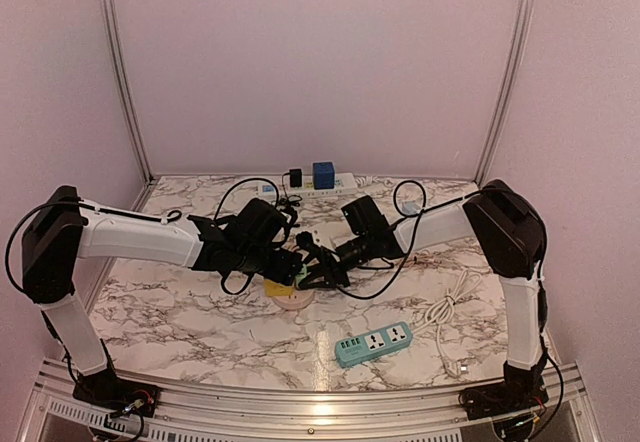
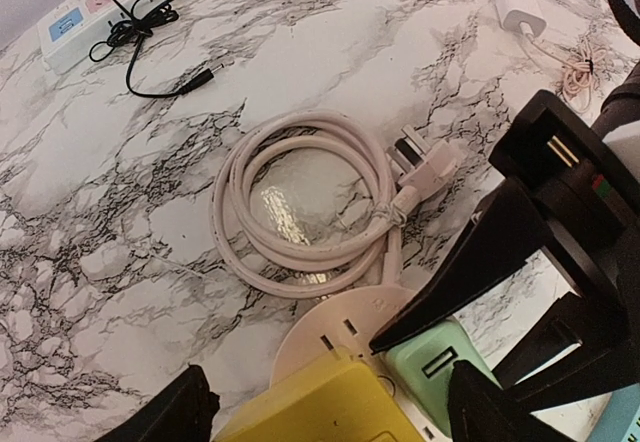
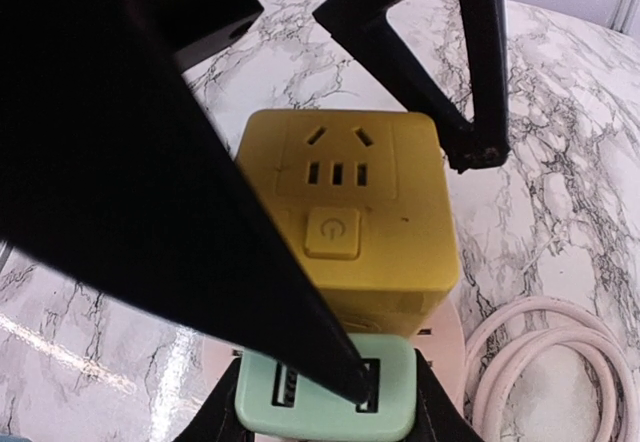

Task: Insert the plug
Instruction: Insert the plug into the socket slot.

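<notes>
Green adapter [image 3: 325, 397] sits pinched in right claw [image 3: 330, 417] beside the yellow cube [image 3: 345, 217]; left claw [image 2: 335, 407] gapes around that cube. Mid-insertion I'd say, needs a straight push.

A cube socket [image 3: 345, 222] and a smaller adapter [image 3: 325, 402] sit on a round base [image 2: 325, 340]; a coiled cable [image 2: 300, 197] lies behind it, 1 power strip [image 1: 373, 344] nearer, rightward.
</notes>
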You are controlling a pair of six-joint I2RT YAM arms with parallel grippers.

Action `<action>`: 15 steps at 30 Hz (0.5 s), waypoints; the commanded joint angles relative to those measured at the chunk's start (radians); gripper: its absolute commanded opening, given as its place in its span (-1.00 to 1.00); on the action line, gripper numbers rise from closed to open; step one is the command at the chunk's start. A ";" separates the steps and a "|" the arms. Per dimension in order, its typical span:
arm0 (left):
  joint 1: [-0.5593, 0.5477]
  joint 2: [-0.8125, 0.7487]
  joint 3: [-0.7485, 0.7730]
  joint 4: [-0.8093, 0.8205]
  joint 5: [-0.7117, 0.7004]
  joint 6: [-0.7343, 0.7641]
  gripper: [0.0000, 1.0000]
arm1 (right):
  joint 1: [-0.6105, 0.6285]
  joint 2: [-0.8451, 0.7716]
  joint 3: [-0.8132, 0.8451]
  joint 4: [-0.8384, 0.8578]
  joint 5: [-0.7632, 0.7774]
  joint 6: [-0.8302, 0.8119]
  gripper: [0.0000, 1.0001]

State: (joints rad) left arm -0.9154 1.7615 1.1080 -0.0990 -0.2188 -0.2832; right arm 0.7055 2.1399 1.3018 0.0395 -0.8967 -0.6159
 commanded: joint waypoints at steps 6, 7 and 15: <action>-0.016 0.059 -0.043 -0.070 0.088 0.021 0.64 | 0.000 -0.011 0.015 -0.097 0.104 0.046 -0.06; -0.016 0.059 -0.044 -0.070 0.088 0.021 0.64 | 0.000 -0.018 0.024 -0.107 0.110 0.049 -0.01; -0.016 0.059 -0.048 -0.067 0.088 0.021 0.63 | 0.001 -0.080 0.055 -0.120 0.118 0.084 0.31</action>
State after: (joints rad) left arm -0.9154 1.7645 1.1019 -0.0761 -0.1913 -0.2832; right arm 0.7055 2.1223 1.3155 -0.0479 -0.8024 -0.5610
